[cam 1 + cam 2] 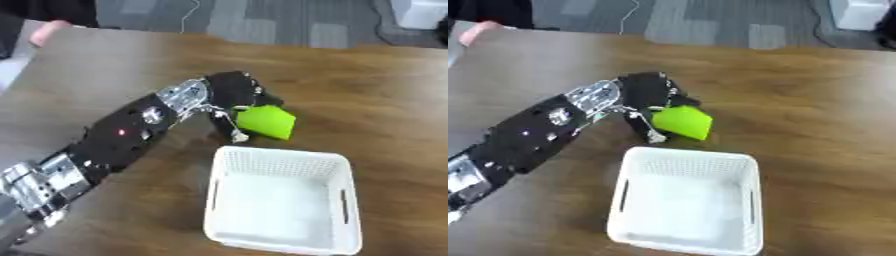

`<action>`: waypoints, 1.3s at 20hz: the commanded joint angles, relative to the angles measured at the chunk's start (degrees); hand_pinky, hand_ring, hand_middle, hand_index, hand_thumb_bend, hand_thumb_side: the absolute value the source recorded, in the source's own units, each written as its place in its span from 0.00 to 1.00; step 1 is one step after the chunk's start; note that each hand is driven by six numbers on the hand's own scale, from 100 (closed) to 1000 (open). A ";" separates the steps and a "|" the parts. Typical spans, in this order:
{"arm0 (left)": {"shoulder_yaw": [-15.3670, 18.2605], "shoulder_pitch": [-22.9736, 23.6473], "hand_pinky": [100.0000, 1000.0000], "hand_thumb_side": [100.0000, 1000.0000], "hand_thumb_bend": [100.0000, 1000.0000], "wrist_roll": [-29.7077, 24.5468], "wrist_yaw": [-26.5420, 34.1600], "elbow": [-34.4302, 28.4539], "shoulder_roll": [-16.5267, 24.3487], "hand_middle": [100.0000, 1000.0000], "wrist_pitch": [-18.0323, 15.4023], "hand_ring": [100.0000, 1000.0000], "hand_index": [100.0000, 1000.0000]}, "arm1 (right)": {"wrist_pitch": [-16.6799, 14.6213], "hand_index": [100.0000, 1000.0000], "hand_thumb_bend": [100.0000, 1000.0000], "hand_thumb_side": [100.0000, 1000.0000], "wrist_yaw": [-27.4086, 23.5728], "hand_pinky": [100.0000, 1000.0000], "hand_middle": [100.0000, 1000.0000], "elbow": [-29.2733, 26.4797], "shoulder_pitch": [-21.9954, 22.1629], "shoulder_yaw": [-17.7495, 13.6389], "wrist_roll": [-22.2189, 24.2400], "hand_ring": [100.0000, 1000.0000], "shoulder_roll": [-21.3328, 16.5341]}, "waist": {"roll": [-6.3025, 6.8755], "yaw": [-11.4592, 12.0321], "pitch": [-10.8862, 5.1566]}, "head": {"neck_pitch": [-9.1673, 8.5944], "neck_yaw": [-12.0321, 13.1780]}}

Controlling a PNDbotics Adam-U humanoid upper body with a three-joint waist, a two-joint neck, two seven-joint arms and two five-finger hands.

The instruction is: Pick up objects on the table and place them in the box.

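I found no readable text, label, brand, number or sign in either eye view. I checked the white box, the green object, the black arm casing and the bench; all surfaces were unmarked as far as I could tell.

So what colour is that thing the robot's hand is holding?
Bright lime green object, clearest in the left eye view.

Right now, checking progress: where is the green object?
The green object is in the left hand, centre of both views, just beyond the white box's far rim.
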 commanded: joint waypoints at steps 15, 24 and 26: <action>3.29 1.33 0.00 0.23 0.44 -10.16 12.86 -20.09 7.06 0.00 12.05 0.00 0.10 | -0.17 0.52 0.00 1.00 0.99 0.15 0.52 -0.75 0.73 -0.70 -1.19 0.36 -1.72 | -0.30 0.99 -0.87 | -1.34 -0.67; 5.25 0.94 0.00 0.21 0.43 -13.81 17.58 -26.98 7.25 0.00 15.83 0.00 0.10 | -0.26 0.52 0.00 1.00 1.36 0.16 0.52 -0.75 0.81 -1.52 -2.35 0.37 -1.70 | -0.26 1.31 -1.18 | -1.99 -0.75; 5.64 1.01 0.00 0.20 0.43 -14.37 19.11 -29.47 7.44 0.00 16.56 0.00 0.10 | -0.19 0.52 0.00 1.00 1.66 0.17 0.52 -0.75 0.80 -2.41 -3.52 0.37 -1.51 | -0.23 1.38 -1.25 | -2.03 -0.75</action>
